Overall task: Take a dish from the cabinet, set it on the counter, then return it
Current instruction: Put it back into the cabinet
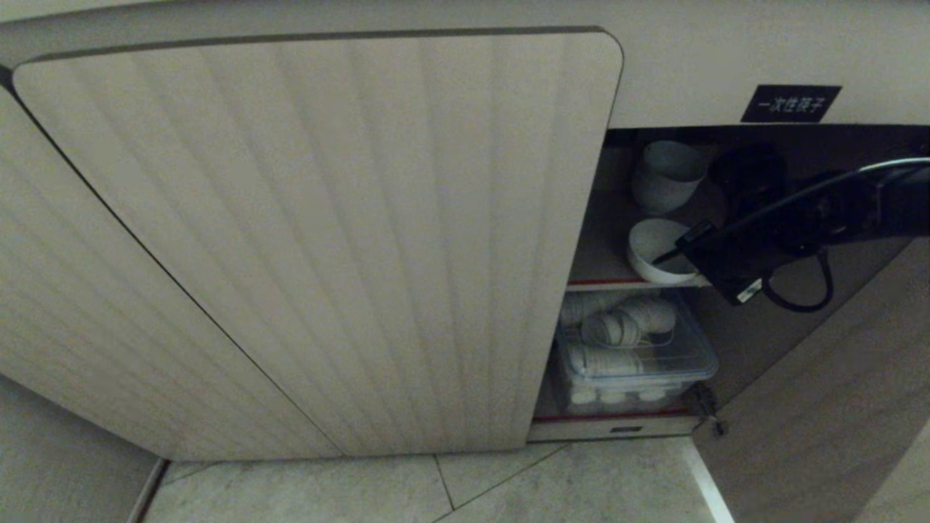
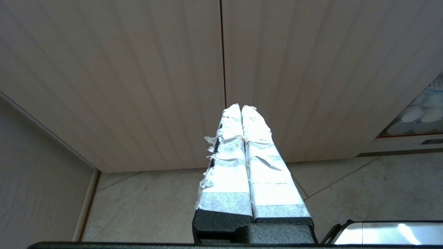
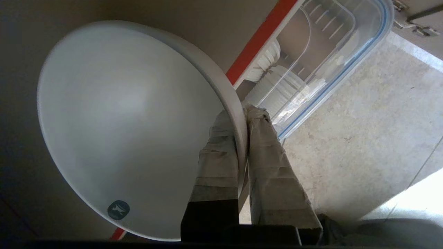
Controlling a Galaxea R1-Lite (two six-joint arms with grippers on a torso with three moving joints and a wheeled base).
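The cabinet [image 1: 790,103], marked by a black label, has its right door swung open. At the front of its red-edged upper shelf [image 1: 603,282] is the dish [image 1: 654,250], a small white bowl. My right gripper [image 1: 679,254] reaches in from the right and is shut on the dish. In the right wrist view the dish [image 3: 121,121] fills about the left half of the frame, and my right gripper [image 3: 244,114] pinches its rim, one taped finger inside and one outside. I cannot tell whether the dish rests on the shelf. My left gripper [image 2: 241,107] is parked, shut and empty. The counter is out of view.
A stack of white bowls [image 1: 665,181] stands behind the dish on the same shelf. A clear lidded box [image 1: 639,356] of white items fills the lower shelf. The closed fluted door [image 1: 327,240] is to the left, the open door [image 1: 821,407] to the right, and tiled floor [image 1: 508,487] below.
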